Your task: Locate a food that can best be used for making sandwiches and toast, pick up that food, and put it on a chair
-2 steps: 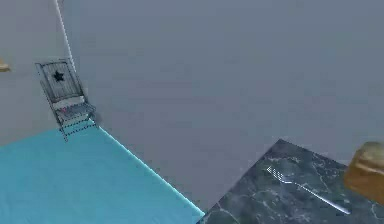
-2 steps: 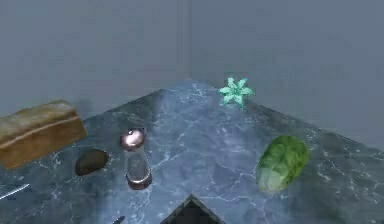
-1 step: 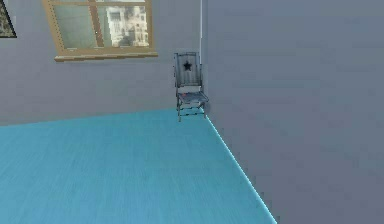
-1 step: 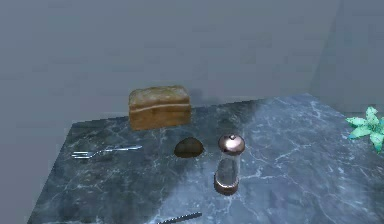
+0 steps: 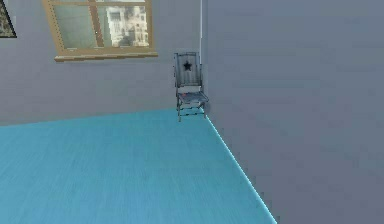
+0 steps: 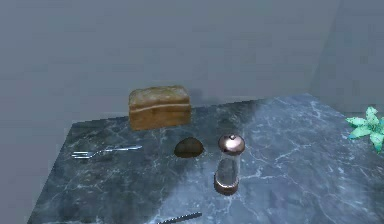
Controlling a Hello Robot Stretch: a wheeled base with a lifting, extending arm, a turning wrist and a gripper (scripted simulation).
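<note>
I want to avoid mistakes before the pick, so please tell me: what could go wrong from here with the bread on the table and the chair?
The tall grinder and a small dark lump stand in front of the bread loaf; a reach for the loaf might knock them.
The loaf sits near the table's far edge; a push could slide it off.
The chair stands in a room corner, so approach space may be tight.

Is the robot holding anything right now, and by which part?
That cannot be told from these pictures. The bread loaf rests flat on the dark marble table, with a fork lying nearby.
</note>
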